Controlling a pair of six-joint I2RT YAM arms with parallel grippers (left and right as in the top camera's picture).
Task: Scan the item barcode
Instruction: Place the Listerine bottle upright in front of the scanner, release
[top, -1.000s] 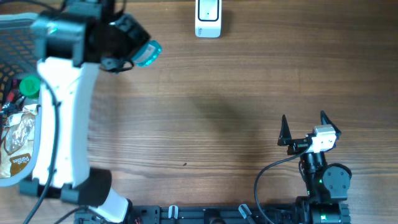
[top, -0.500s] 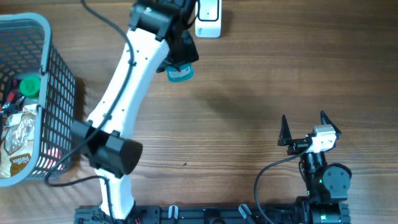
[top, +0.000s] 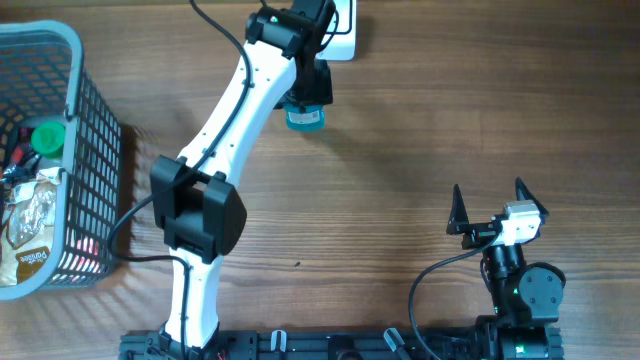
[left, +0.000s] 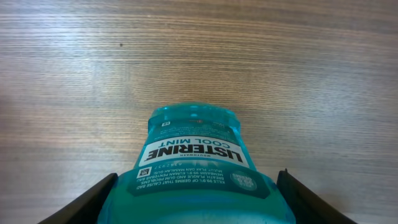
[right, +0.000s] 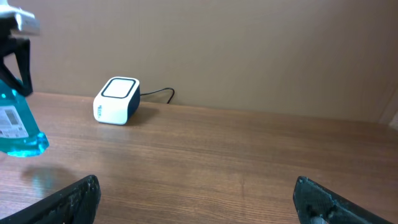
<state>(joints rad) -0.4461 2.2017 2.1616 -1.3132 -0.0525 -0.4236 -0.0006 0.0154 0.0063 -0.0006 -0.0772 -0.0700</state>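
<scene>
From the overhead camera, the left arm stretches across the bench (top: 420, 120) to its far edge. There the left hand (top: 306, 98) is clamped on a teal mouthwash bottle (top: 305, 117). The bottle sits just on the near side of the white scanner (top: 343, 30), which the arm partly hides. A wire basket (top: 95, 150) stands at the left edge. Inside it are a green cap (top: 45, 137) and a snack bag (top: 25, 235). The right hand (top: 490, 203) rests at the lower right, well apart from the bottle, with its two fingers spread wide and nothing between them.

In the left wrist camera, the bottle (left: 196, 168) fills the lower middle, and its label reads "LISTERINE COOL MINT" upside down. The left hand (left: 198, 177) grips it, one dark finger on each side of the bottle's body, with bare wood beyond.

In the right wrist camera, the scanner (right: 116, 99) stands on the bench near the back wall, and a dark cable (right: 158, 93) trails behind it. The bottle (right: 15, 127) hangs at the left edge, under the left hand (right: 15, 46). It is nearer the camera than the scanner and to its left, and its base looks clear of the wood. The right hand (right: 196, 186) shows its fingers (right: 74, 199) far apart at the bottom corners.
</scene>
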